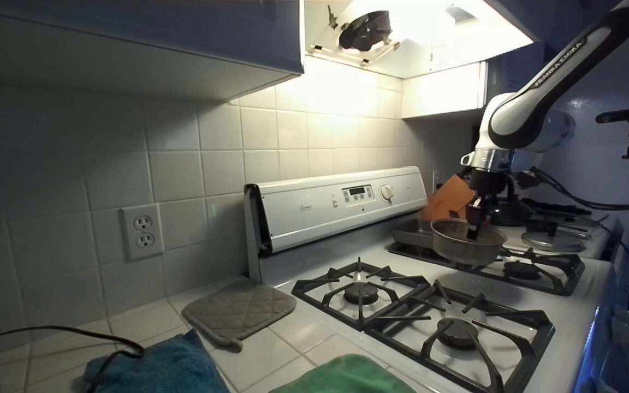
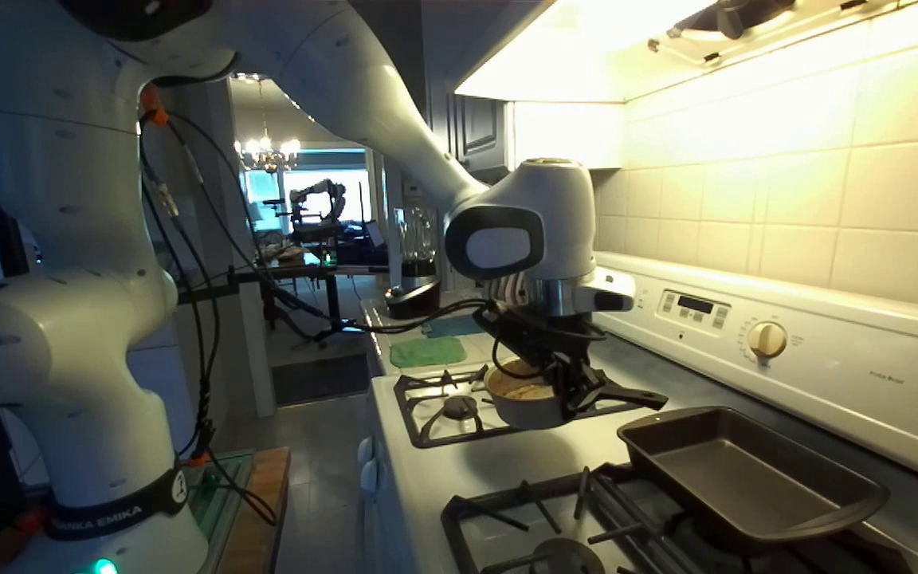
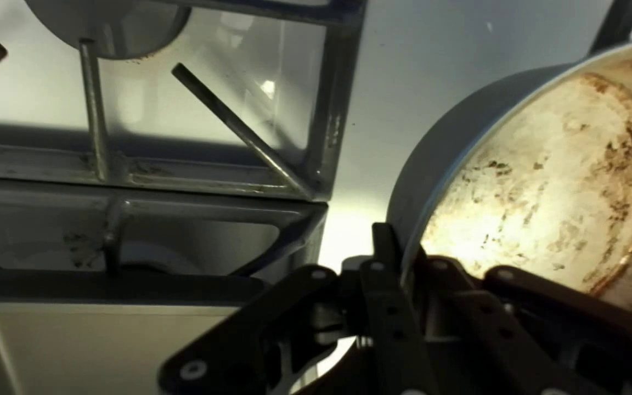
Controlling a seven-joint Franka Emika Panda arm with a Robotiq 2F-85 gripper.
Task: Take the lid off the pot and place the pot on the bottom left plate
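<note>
The grey metal pot (image 1: 464, 250) hangs uncovered above the stovetop, in the strip between the near and far grates. My gripper (image 3: 405, 255) is shut on its wall, one finger inside the rim and one outside. In the wrist view the stained inside of the pot (image 3: 464, 123) fills the right. A dark handle (image 2: 626, 393) points from it toward the control panel. Away from the pot, a glass lid (image 1: 563, 243) with a dark knob lies on the far counter. The bottom left plate, a burner (image 2: 460, 408) with a black grate, has nothing on it.
A rectangular baking pan (image 2: 754, 470) rests on the back grate beside the panel. A grey pot holder (image 1: 241, 311), a green cloth (image 1: 344, 376) and a blue towel (image 1: 161, 365) lie on the counter near the front left burner. The lit hood overhangs the stove.
</note>
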